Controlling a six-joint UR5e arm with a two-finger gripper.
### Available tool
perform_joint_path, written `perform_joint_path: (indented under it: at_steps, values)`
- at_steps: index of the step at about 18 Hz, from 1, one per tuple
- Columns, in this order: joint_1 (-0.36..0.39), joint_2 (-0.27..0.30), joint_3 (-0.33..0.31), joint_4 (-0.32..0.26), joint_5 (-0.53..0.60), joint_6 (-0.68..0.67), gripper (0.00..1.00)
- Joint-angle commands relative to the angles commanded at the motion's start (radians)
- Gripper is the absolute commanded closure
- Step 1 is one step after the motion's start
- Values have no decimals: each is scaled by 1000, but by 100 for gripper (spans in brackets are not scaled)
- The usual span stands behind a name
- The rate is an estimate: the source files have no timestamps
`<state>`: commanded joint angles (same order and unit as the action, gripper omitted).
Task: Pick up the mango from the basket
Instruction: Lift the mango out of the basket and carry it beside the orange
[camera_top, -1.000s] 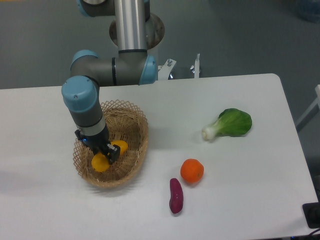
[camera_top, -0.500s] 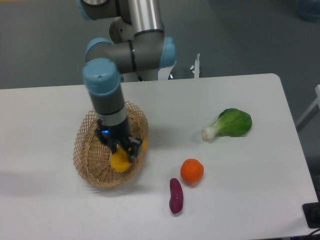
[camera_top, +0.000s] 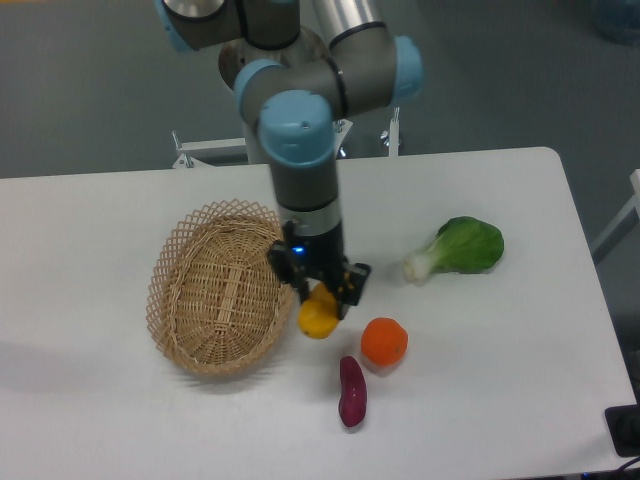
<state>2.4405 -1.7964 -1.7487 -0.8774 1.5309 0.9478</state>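
My gripper is shut on the yellow-orange mango and holds it above the table, just right of the basket's right rim. The lower end of the mango shows below the fingers; its upper part is hidden by them. The oval tan wicker basket stands at the left of the table and holds nothing that I can see.
A round orange fruit lies just right of the held mango. A dark purple sweet potato lies below it near the front. A green leafy vegetable lies at the right. The white table's edge curves at the back right.
The arm has carried the mango up out of the basket and to the right, past the rim. The basket now shows no fruit inside.
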Motion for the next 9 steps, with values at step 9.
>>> perform_joint_path:
  at_steps: [9]
  values:
    - [112, 38, 3, -83, -44, 199, 45]
